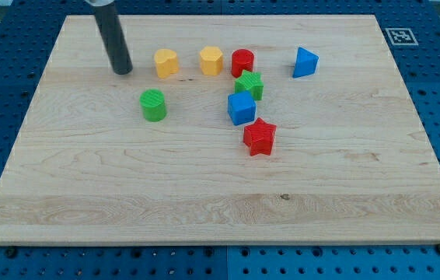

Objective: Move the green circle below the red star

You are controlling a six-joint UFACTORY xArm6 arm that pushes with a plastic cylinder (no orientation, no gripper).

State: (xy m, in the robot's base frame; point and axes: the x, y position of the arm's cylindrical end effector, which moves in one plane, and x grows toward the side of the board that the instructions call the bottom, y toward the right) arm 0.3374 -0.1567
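Note:
The green circle (154, 105) stands left of the board's middle. The red star (260, 138) lies to its right and a little lower, near the board's centre. My tip (123, 71) rests on the board up and to the left of the green circle, with a gap between them. The rod rises from the tip to the view's top edge.
A yellow block (165, 62), a yellow hexagon (211, 60) and a red cylinder (242, 61) form a row near the top. A green star (249, 85) and a blue cube (241, 108) sit just above the red star. A blue triangular block (305, 62) is at the upper right. The wooden board (88, 194) lies on a blue pegboard.

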